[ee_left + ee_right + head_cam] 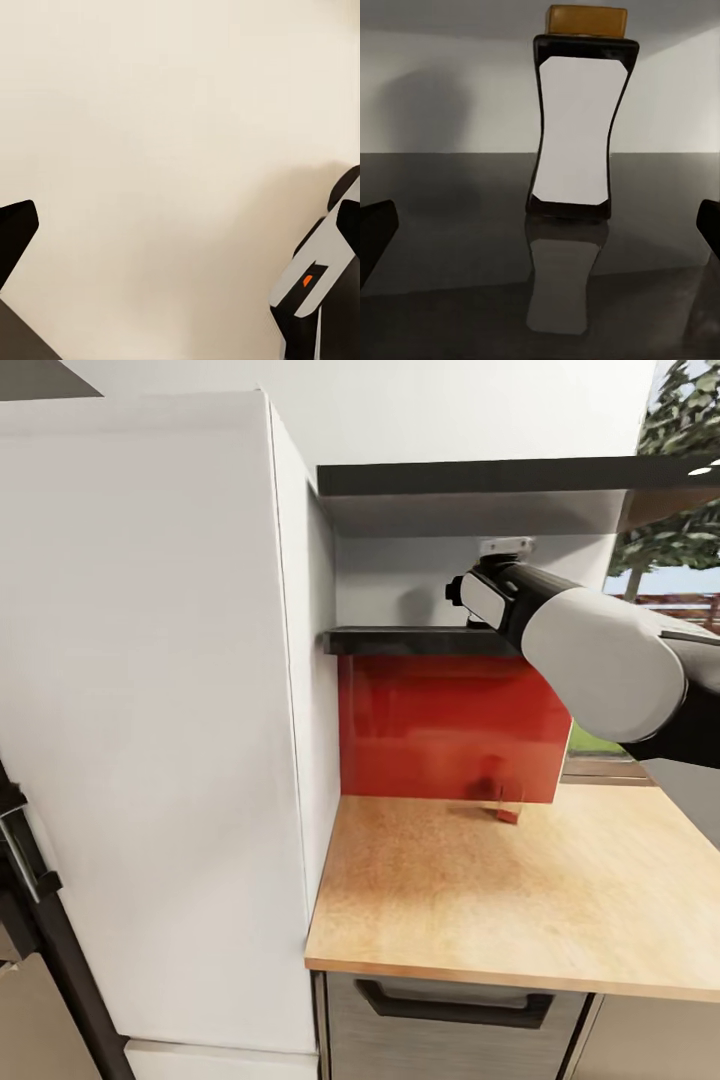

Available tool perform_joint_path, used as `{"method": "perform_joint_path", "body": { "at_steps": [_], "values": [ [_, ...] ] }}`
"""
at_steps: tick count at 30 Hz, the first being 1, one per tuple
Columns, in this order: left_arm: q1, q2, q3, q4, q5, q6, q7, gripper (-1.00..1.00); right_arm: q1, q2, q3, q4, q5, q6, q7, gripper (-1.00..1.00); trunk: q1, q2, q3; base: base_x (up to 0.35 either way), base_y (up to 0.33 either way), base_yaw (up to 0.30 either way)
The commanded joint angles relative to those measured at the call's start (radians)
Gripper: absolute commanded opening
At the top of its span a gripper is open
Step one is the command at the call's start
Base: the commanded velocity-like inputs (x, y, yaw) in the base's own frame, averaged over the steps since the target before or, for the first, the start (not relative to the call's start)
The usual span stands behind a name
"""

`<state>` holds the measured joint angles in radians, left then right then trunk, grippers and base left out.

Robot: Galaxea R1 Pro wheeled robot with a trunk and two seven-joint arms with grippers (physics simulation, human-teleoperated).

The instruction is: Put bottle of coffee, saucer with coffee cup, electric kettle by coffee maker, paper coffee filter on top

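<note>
The bottle of coffee (577, 127) stands upright on the dark kitchen shelf (450, 225). It is dark brown with a white label and a yellow-orange cap. My right gripper (544, 229) faces it at shelf height, open, with one dark fingertip (376, 225) on each side and the bottle a short way ahead between them. In the head view my right arm (600, 650) reaches in to the shelf (400, 641) and covers the bottle. The wood-grain countertop (520, 900) lies below the shelf. My left gripper (180, 225) is open over a plain cream surface.
A tall white cabinet (150, 710) stands left of the counter. A glossy red backsplash (450, 730) runs under the shelf, with a small red object (508, 812) at its foot. A drawer with a dark handle (455, 1005) sits under the counter's front edge.
</note>
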<state>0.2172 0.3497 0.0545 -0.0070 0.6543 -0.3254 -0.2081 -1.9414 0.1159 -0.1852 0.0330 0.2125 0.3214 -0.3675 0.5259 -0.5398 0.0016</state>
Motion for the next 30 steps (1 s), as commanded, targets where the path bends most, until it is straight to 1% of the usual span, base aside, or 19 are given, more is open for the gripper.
{"method": "perform_joint_path", "body": {
  "at_steps": [1,6,14,19,25,30],
  "values": [
    [0.001,0.000,0.005,-0.001,0.003,0.000,-0.007,1.00,-0.001,0.000,-0.008,0.001,0.011,0.003,-0.004,1.00,0.001,0.000,0.000,0.282,0.000,0.000],
    [0.001,0.000,0.005,-0.001,0.003,0.000,-0.007,1.00,-0.001,-0.003,-0.008,0.001,0.011,0.002,-0.004,1.00,0.001,0.000,0.000,0.187,-0.021,0.000],
    [0.001,-0.001,0.004,-0.001,0.003,0.000,-0.007,1.00,-0.001,-0.028,-0.008,0.001,0.015,0.002,-0.004,1.00,0.001,0.000,0.000,0.022,-0.003,0.000],
    [0.001,-0.001,0.004,-0.001,0.002,0.000,-0.007,1.00,-0.001,-0.039,-0.008,0.001,0.017,0.002,-0.004,1.00,0.001,0.000,0.000,0.001,0.000,0.000],
    [0.001,-0.001,0.004,-0.001,0.002,0.001,-0.007,1.00,-0.001,-0.039,-0.008,-0.001,0.019,0.003,-0.004,1.00,0.001,0.000,0.000,0.017,0.000,0.000],
    [0.001,-0.002,0.003,-0.001,0.001,0.002,-0.006,1.00,-0.001,-0.038,-0.008,-0.002,0.019,0.005,-0.004,1.00,0.001,0.000,0.000,0.228,0.000,0.000]
  ]
}}
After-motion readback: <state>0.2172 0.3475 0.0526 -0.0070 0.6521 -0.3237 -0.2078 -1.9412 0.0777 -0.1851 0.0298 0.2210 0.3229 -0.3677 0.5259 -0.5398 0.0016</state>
